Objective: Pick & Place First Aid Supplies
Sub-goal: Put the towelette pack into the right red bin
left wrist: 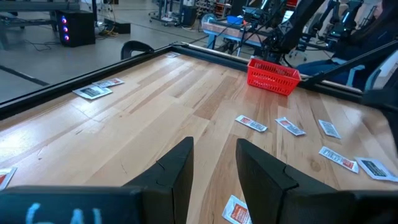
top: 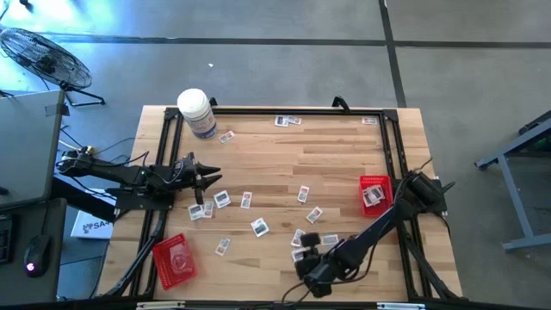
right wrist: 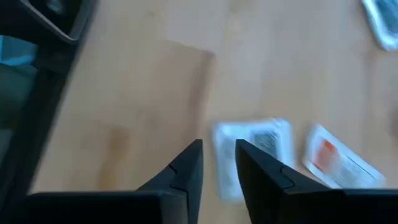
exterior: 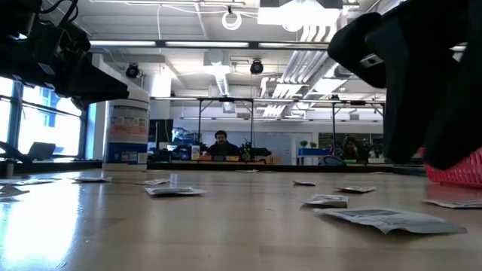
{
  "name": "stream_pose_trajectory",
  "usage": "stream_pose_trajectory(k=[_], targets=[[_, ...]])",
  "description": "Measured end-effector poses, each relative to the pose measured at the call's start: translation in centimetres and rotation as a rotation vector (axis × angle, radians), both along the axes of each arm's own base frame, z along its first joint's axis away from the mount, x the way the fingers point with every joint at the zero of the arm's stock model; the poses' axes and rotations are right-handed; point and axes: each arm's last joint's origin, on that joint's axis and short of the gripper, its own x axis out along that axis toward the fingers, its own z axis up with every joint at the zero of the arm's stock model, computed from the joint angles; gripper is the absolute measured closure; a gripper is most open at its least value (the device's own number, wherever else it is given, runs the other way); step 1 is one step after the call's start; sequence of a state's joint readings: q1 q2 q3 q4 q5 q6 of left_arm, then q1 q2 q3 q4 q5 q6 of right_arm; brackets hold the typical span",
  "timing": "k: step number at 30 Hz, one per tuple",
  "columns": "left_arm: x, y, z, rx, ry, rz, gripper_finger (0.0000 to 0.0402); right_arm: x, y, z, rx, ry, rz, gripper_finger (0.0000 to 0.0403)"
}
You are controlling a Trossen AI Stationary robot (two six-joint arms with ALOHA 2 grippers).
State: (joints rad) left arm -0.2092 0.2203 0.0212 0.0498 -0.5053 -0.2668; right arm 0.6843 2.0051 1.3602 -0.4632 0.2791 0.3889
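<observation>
Several small white first aid packets lie flat and scattered on the wooden table [top: 284, 164]. One group lies at mid-left [top: 222, 200] and another near the front [top: 314, 240]. My right gripper [top: 303, 260] hangs over the front group, slanting down. Its fingers [right wrist: 219, 148] stand slightly apart with nothing between them. A grey-printed packet [right wrist: 255, 149] lies on the wood just beyond the fingertips, with an orange-printed one [right wrist: 336, 158] beside it. My left gripper [top: 213, 176] waits at the table's left side, pointing level. It is open and empty [left wrist: 214, 152].
A red tray [top: 375, 193] at the right holds a packet. A second red tray [top: 175, 258] sits at the front left. A white jar [top: 196, 112] stands at the far left corner. A black frame rail [top: 284, 110] runs around the table. More packets lie along the far edge [top: 287, 120].
</observation>
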Motion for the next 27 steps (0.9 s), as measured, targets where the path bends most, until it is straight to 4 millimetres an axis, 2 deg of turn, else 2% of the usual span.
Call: stream_pose_trajectory(k=[6,10,14,27], targets=[[0.0,0.0,0.0,0.0,0.001,0.0,0.0283,0.5,0.6,-1.1,-0.024,-0.059,0.011,0.0271],[0.0,0.0,0.0,0.0,0.001,0.0,0.0283,0.8,0.8,-1.9,-0.03,-0.063,0.026,0.0259],[0.0,0.0,0.0,0.0,0.0,0.0,0.0283,1.0,1.0,-2.8,-0.033,-0.053,0.057,0.0262],[0.0,0.0,0.0,0.0,0.0,0.0,0.0283,0.9,0.6,-2.9,-0.061,-0.041,0.028,0.0279]])
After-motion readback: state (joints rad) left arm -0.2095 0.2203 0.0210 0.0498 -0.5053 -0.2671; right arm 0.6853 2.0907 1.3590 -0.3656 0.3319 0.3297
